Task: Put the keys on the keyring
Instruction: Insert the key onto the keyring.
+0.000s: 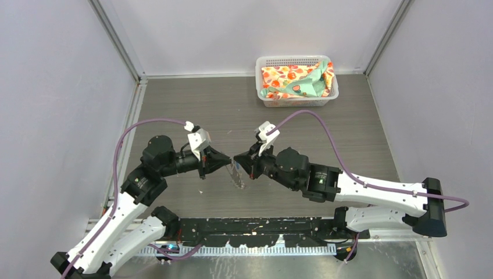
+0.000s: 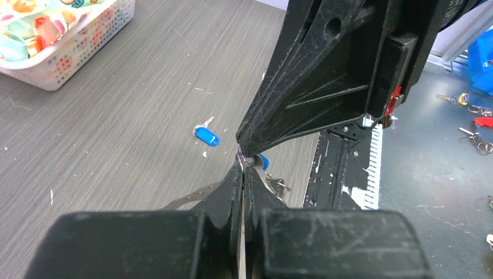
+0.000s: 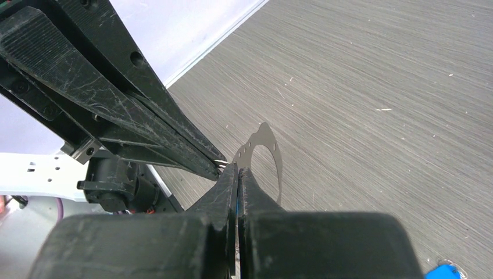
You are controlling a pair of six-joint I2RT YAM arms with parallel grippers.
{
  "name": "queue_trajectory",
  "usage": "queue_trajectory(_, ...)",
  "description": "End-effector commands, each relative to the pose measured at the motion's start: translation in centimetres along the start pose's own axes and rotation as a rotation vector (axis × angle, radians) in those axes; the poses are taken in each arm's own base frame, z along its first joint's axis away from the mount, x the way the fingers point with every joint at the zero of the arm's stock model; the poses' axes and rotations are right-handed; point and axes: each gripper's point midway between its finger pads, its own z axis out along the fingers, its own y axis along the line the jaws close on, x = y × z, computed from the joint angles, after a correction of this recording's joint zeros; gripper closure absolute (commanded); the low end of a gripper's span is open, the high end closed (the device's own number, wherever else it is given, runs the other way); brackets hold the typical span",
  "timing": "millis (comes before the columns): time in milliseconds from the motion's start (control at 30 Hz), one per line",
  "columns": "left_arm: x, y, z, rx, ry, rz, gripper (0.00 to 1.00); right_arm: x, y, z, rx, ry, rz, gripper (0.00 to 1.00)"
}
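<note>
I have both arms nose to nose over the grey wood-grain bench (image 2: 116, 128). The left tool (image 2: 243, 170) is clenched, its two black fingers pressed flat together. The right tool (image 3: 237, 173) is clenched the same way, and the two sets of tips meet point to point.

The large thin silvery-grey wire keyring (image 3: 246, 149) hangs in the air from that meeting point, with its loop dropping below both tools and clear of the bench. It is plainly pinched there, but I cannot tell which tool bears it, since the fingers cover the spot in both wrist views.

One small key with a bright blue plastic head (image 2: 263, 161) sits right at the tips, just beside the right tool's point. A bit of silver metal slants down and away beneath it. The second blue-headed key (image 2: 206, 135) lies flat on the bench, apart from both tools and off to the left of the left tool's fingertips, with its short silver blade pointing away from that tool.

A white plastic basket (image 2: 87, 52) holding bright patterned cloth (image 1: 293, 81) stands well beyond both tools, at the far side of the bench.
</note>
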Motion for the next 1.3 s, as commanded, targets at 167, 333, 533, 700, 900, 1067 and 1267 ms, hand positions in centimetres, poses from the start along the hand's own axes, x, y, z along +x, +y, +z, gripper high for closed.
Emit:
queue_trajectory(167,-4.6,-1.8,-0.3,0.078,-0.157,0.115,1.00,-1.5,-0.3,-0.3,-0.001,-0.099,0.114,0.99)
queue_trajectory(333,-6.2,-2.3,-0.4,0.104,-0.198,0.139,1.00,-1.9,-0.6,-0.8,-0.032,-0.120,0.157,0.99)
queue_trajectory(533,-7.8,-3.0,-0.5,0.136,-0.237,0.148,1.00,-2.2,-0.4,-1.1,-0.088,-0.127,0.186,0.99)
queue_trajectory(700,-8.6,-3.5,-0.8,0.149,-0.258,0.160,1.00,-2.4,-0.9,-1.5,-0.118,-0.157,0.232,0.99)
queue_trajectory(900,-9.9,-3.9,-1.0,0.170,-0.291,0.175,1.00,-2.8,-0.6,-1.4,-0.168,-0.147,0.245,0.92)
queue_trajectory(1067,-10.5,-4.1,-1.0,0.178,-0.302,0.187,1.00,-3.2,-1.0,-2.0,-0.170,-0.161,0.263,0.71)
queue_trajectory(1267,-10.8,-4.1,-1.0,0.184,-0.309,0.195,1.00,-4.6,-1.7,-3.9,-0.161,-0.207,0.267,0.53)
